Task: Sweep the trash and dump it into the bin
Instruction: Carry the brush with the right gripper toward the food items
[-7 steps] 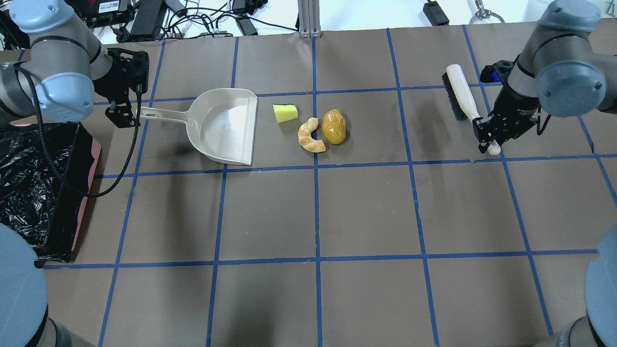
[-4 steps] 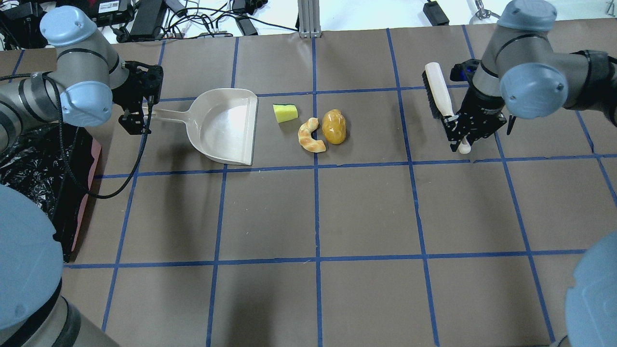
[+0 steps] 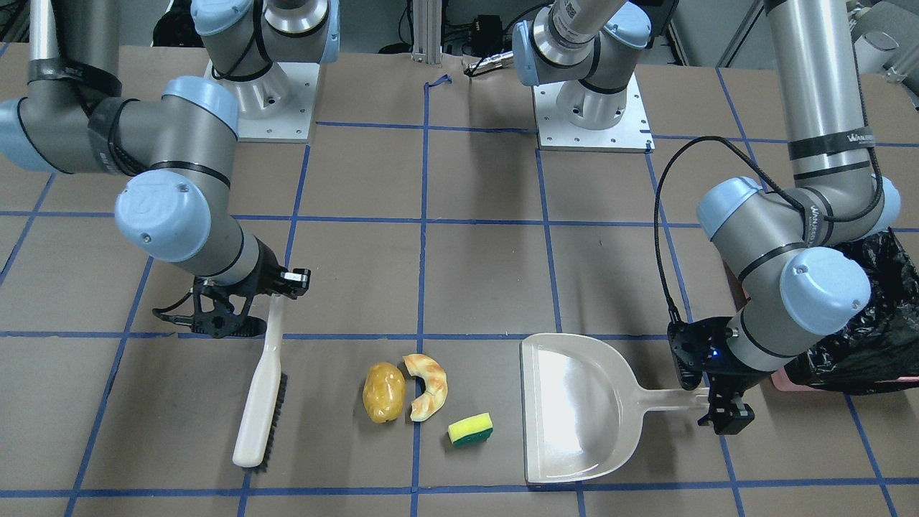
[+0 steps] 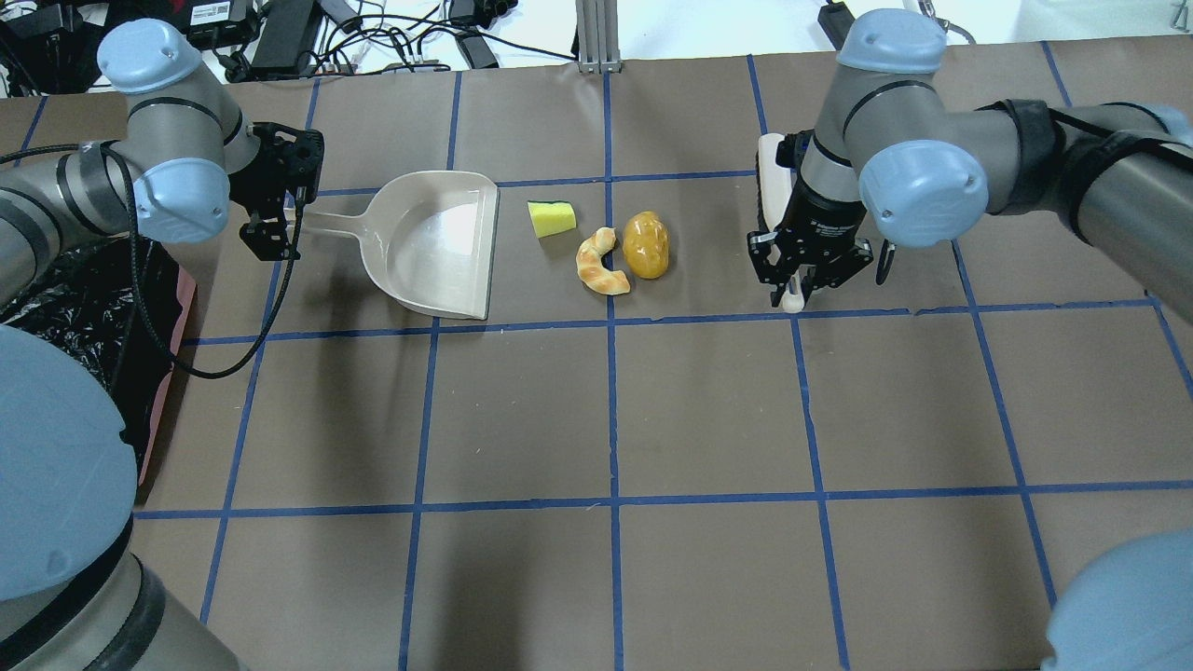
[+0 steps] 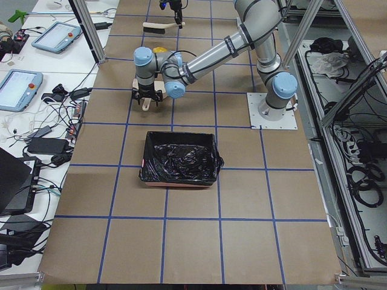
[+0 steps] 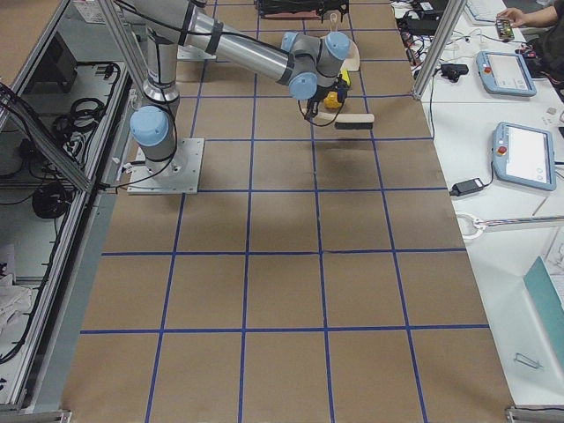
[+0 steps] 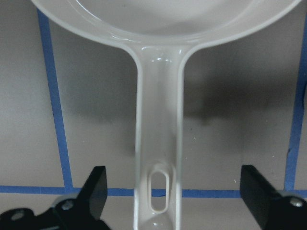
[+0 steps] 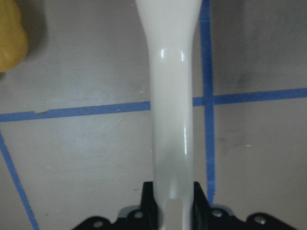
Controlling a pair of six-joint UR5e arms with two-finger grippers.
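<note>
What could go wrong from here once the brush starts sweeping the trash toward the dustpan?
1. The left hand is open, with a finger on either side of the dustpan handle and no grip on it. A push from the sweep may slide the dustpan away.
2. The potato is rounded and glossy. The brush, held in the right hand, may send it rolling past the dustpan's mouth rather than in.

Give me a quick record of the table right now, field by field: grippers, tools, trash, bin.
left gripper: open, fingers either side of the handle of the dustpan, not touching it
right gripper: shut on the handle of the brush
brush: bristles face the trash
trash: potato, croissant, sponge, lying between brush and dustpan mouth
dustpan: empty
bin: black-lined, near the left arm, none of the trash in it
</note>
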